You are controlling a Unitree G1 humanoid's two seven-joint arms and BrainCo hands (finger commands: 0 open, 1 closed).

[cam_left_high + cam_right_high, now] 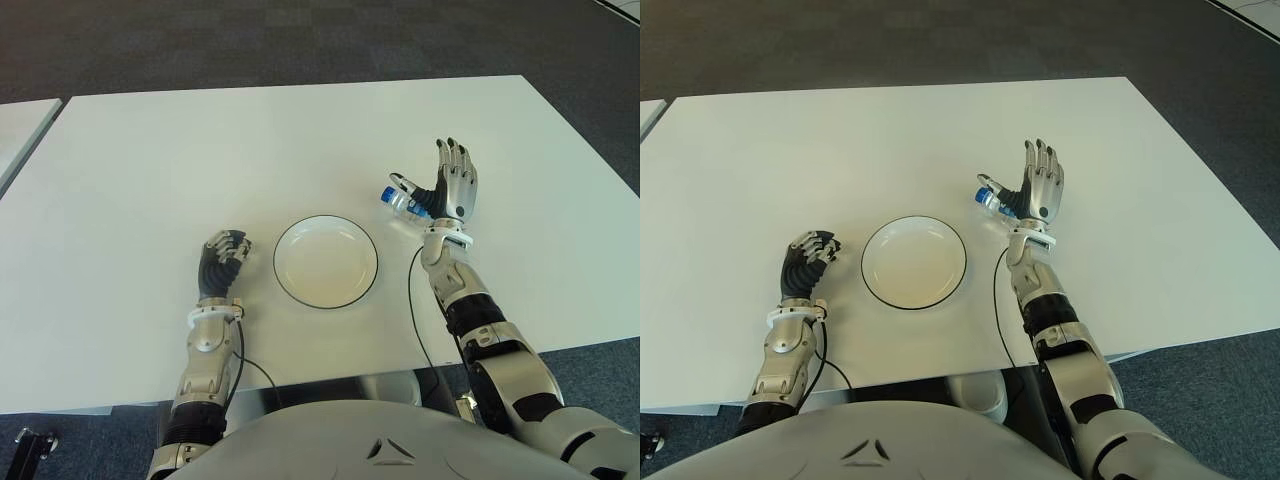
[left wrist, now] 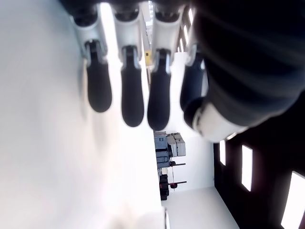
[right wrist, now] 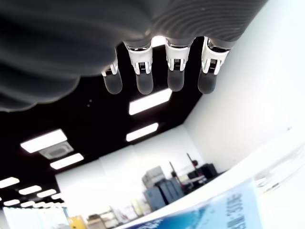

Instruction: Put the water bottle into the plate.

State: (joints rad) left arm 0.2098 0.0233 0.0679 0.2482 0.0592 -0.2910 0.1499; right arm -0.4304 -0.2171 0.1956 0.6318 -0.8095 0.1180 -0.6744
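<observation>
A small clear water bottle [image 1: 402, 203] with a blue cap lies on its side on the white table [image 1: 200, 150], just right of the plate. The plate [image 1: 326, 265] is white with a dark rim and holds nothing. My right hand [image 1: 445, 185] stands upright just right of the bottle, partly over it, fingers straight and spread, thumb over the cap end, not closed around it. In the right wrist view the straight fingers [image 3: 174, 76] show above the bottle's blue label [image 3: 214, 210]. My left hand [image 1: 222, 258] shows left of the plate with its fingers curled, holding nothing.
The table's front edge runs close to both forearms, and dark carpet [image 1: 300, 40] lies beyond its far edge. A second white table corner [image 1: 20, 125] shows at the far left.
</observation>
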